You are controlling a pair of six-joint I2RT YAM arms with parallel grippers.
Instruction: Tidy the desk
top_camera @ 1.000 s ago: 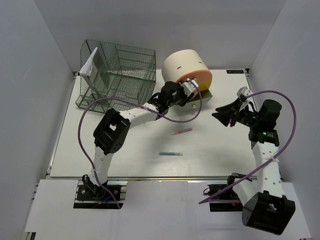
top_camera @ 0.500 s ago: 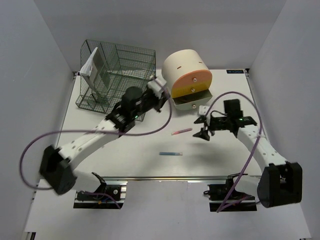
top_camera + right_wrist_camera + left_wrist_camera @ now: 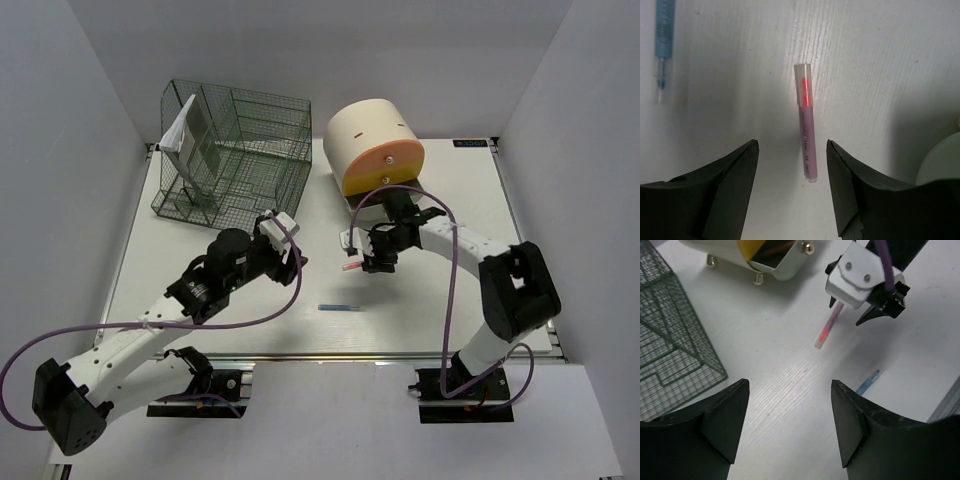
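Note:
The white desk holds a pink pen and a blue pen near its middle. My right gripper is open and hangs low over the pink pen. In the right wrist view the pink pen lies lengthwise, its near end between my open fingers, which do not touch it. The blue pen lies off to the upper left. My left gripper is open and empty, left of the pens. Its wrist view shows the pink pen, the blue pen and the right gripper.
A dark green wire rack with a white folded paper stands at the back left. A cream drawer unit with an orange front stands at the back middle; its drawer is pulled out. A metal rail runs along the near edge.
My left gripper has drawn back from the drawer unit toward the near left. My right gripper has swung left from the right side and come down over the pink pen.

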